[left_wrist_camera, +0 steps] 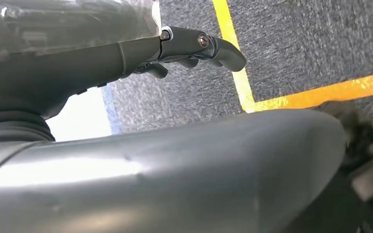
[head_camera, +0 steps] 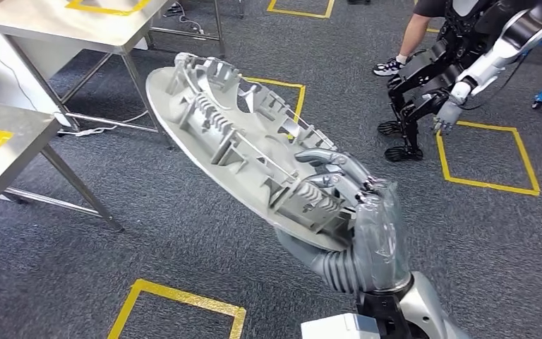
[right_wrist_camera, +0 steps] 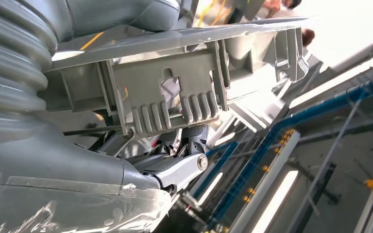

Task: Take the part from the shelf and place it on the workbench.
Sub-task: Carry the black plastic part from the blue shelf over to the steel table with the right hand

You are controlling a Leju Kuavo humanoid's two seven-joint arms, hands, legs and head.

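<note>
At far left, steel surfaces (head_camera: 14,134) with yellow tape marks stand on the grey carpet. The left hand (left_wrist_camera: 194,46) hangs over the floor (left_wrist_camera: 311,43), fingers open and holding nothing. In the middle, the part (head_camera: 219,127), a large grey ribbed disc, is held in the air over the floor, tilted, ribbed face up, its long axis running from upper left down to lower right. The right hand (head_camera: 353,205) grips its lower right edge. At upper right, another robot (head_camera: 459,63) crouches beside a person's leg (head_camera: 409,42).
</note>
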